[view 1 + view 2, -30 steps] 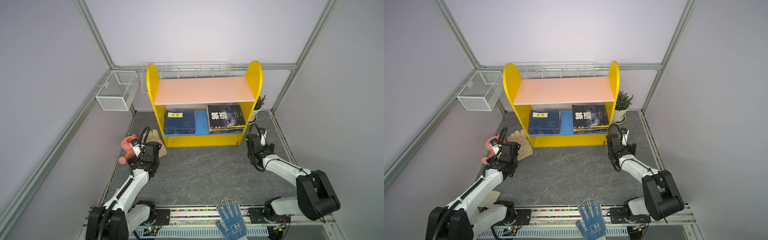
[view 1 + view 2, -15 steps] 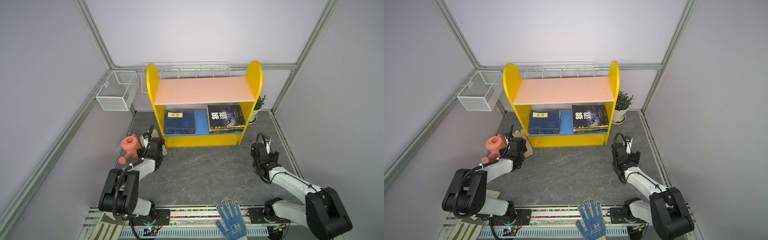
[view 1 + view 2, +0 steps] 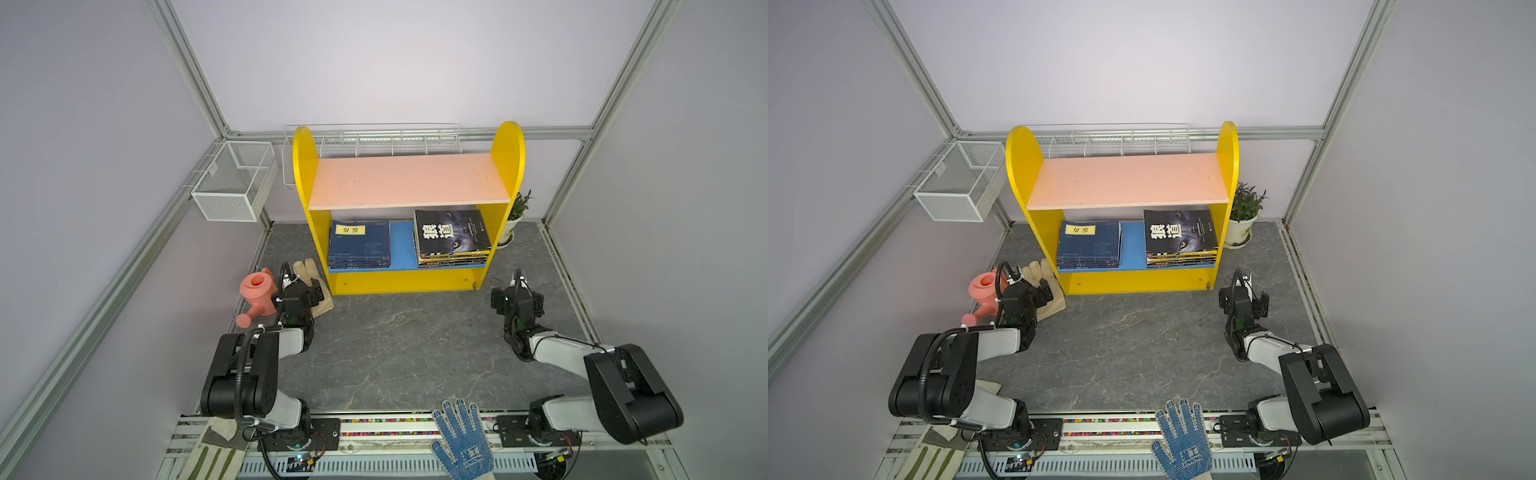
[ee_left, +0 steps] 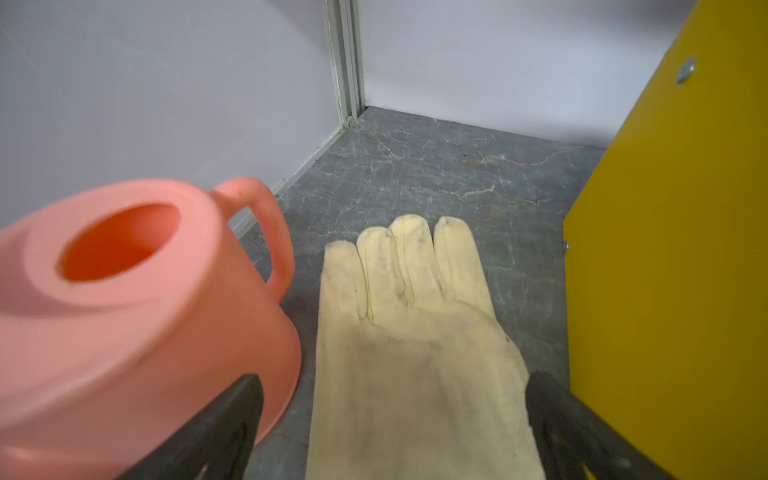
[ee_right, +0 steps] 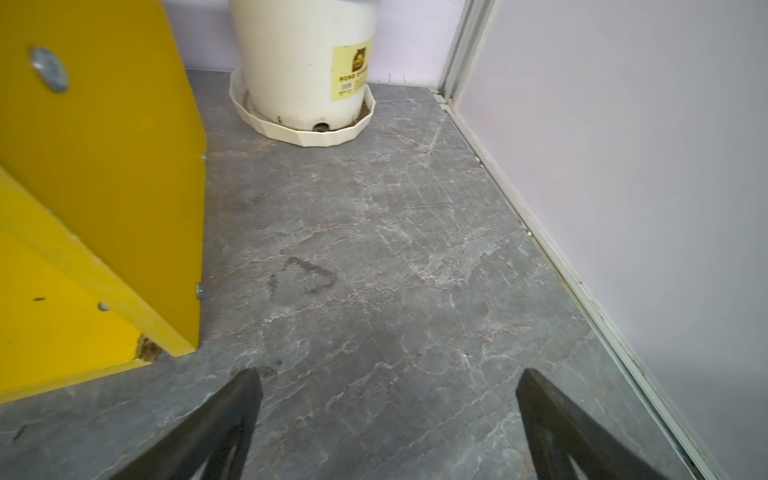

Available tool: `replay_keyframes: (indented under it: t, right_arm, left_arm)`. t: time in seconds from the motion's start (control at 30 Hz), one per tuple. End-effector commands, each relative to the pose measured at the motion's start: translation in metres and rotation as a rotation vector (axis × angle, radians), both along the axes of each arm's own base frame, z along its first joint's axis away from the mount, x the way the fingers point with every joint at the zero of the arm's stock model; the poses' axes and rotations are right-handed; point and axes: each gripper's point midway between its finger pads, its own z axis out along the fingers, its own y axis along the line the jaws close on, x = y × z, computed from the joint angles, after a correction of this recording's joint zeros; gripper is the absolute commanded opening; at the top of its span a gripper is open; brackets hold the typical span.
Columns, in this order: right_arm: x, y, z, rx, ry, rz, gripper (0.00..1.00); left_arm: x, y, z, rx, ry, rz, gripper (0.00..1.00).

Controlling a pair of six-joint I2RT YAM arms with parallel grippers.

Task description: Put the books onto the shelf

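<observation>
Your shelf [image 3: 409, 180] stands upright at the back of the surface, with yellow round-topped sides and a pink upper board. On its blue lower board you have two flat stacks. The navy books [image 3: 360, 246] with a yellow label lie left. The dark books [image 3: 451, 232] with large white characters lie right, and a blue gap shows between the stacks.

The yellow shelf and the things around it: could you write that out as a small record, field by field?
Shelf: yellow sides, pink upper board bare, blue lower board holding books
Navy books: flat stack, left on lower board
Dark books: flat stack, right on lower board
Left gripper: open, empty, over cream glove, beside pink watering can
Right gripper: open, empty, over bare tabletop near shelf's right side
Also there: potted plant, mesh basket, blue glove at front edge
</observation>
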Motion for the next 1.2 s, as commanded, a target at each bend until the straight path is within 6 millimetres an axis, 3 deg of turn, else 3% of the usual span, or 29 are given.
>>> replay_keyframes:
  t: [0.0, 0.13, 0.27, 0.4, 0.5, 0.53, 0.6, 0.67, 1.17]
  right_arm:
    - [0.015, 0.023, 0.012, 0.015, -0.031, 0.152, 0.93]
    - [0.016, 0.027, 0.011, 0.010, -0.022, 0.182, 0.89]
    - [0.020, 0.008, 0.018, -0.122, -0.062, 0.125, 0.89]
    - [0.023, -0.014, 0.010, -0.047, -0.135, 0.090, 0.89]
    - [0.026, -0.014, -0.009, 0.089, -0.091, 0.184, 0.89]
    - [0.031, -0.013, -0.006, 0.083, -0.137, 0.208, 0.88]
    - [0.029, -0.013, -0.014, 0.125, -0.054, 0.214, 0.88]
    - [0.030, -0.014, -0.009, 0.113, -0.113, 0.221, 0.88]
    - [0.030, -0.013, -0.011, 0.120, -0.085, 0.221, 0.88]
  left_arm:
    - [0.009, -0.007, 0.021, 0.000, -0.069, -0.038, 0.99]
    - [0.009, -0.007, 0.023, 0.015, -0.108, -0.041, 0.99]
    - [0.009, -0.007, 0.022, 0.017, -0.107, -0.035, 0.99]
    - [0.009, -0.007, 0.022, 0.021, -0.116, -0.040, 0.99]
    - [0.009, -0.008, 0.024, 0.026, -0.134, -0.042, 0.99]
    - [0.009, -0.008, 0.023, 0.023, -0.127, -0.042, 0.99]
    - [0.009, -0.007, 0.024, 0.025, -0.131, -0.040, 0.99]
    - [0.009, -0.008, 0.024, 0.024, -0.130, -0.040, 0.99]
    - [0.009, -0.008, 0.024, 0.029, -0.129, -0.037, 0.99]
